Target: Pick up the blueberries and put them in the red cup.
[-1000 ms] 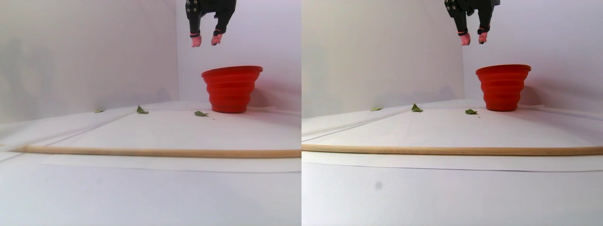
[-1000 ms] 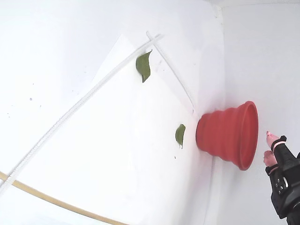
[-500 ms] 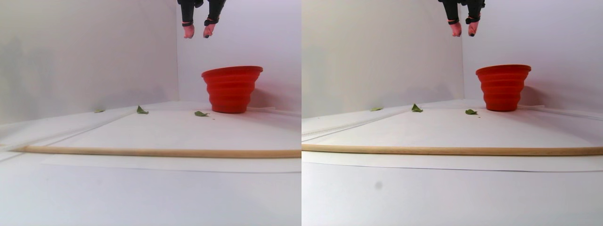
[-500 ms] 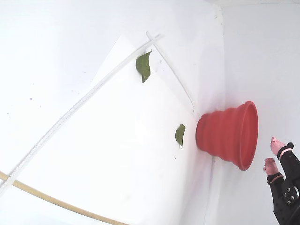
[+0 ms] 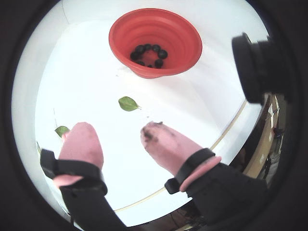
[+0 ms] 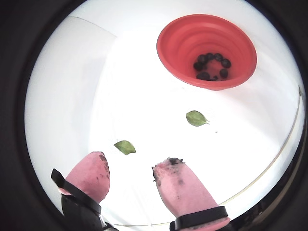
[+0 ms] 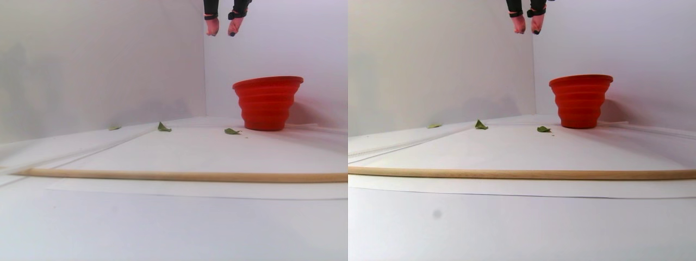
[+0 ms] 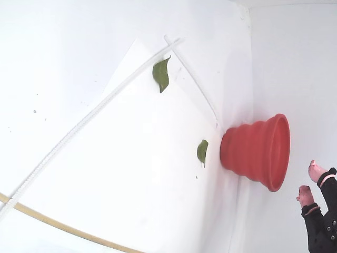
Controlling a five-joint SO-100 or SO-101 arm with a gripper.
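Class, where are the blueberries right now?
In both wrist views the blueberries lie clustered at the bottom of the red cup, beyond the leaves.

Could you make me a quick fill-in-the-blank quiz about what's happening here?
1. The blueberries lie inside the red ____.
2. The gripper is open and holds ____.
3. The small flat things on the white table are green ____.
4. In the stereo pair view, the gripper hangs ____ the cup's rim.

Missing words: cup; nothing; leaves; above
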